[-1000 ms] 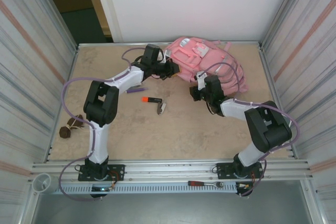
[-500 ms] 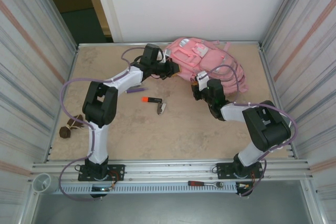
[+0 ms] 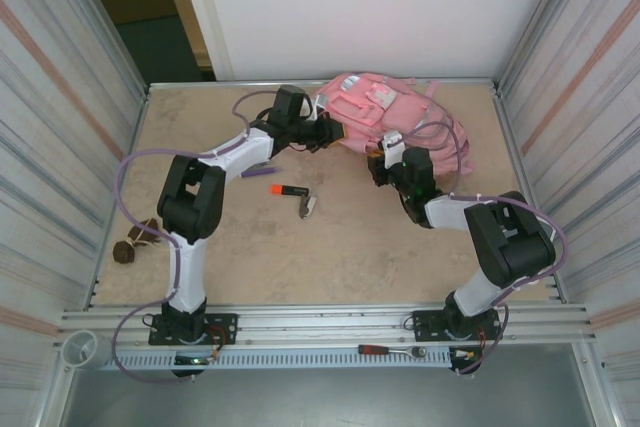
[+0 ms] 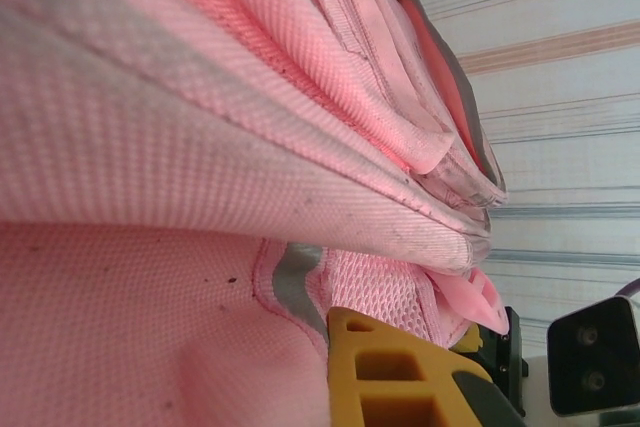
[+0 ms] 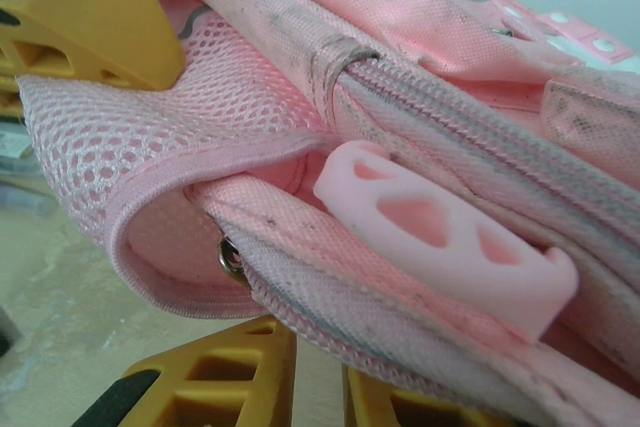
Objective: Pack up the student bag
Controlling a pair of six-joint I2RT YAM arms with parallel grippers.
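Where the left tool (image 3: 335,133) is clenched on the left edge of the student bag (image 3: 385,112), pink fabric is pinched between its yellow fingers (image 4: 400,372). The right tool (image 3: 378,159) is slightly open under the bag's zipped edge beside a pink zip pull (image 5: 445,237). The bag is laid at the table's (image 3: 330,257) far edge. An orange marker (image 3: 287,190) is noted near centre.

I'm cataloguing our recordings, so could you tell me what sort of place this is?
Most likely a robot test cell, not a home: a tabletop fenced by pale striped walls, aluminium rails at the near edge carrying the arm bases, and a pink student bag laid out for packing.
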